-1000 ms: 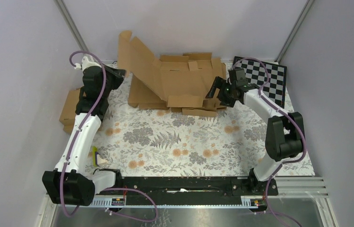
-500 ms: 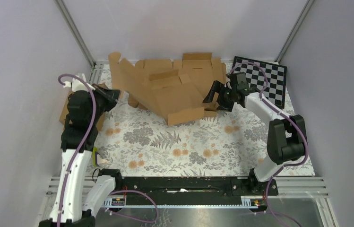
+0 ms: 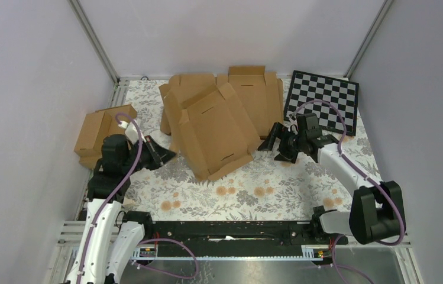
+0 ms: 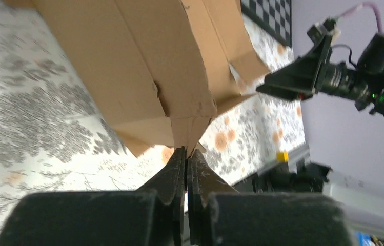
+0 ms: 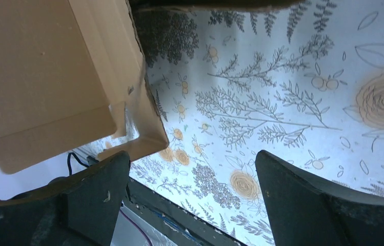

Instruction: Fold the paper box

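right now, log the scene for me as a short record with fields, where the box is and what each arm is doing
paper box: mid-table on the floral cloth, lying sloped, flaps partly raised
left fingers: shut, pinching a corner flap of the paper box
right fingers: wide open beside the box's near right corner, holding nothing
behind the box: another partly folded cardboard box
far right: checkerboard
left edge: two small joined boxes
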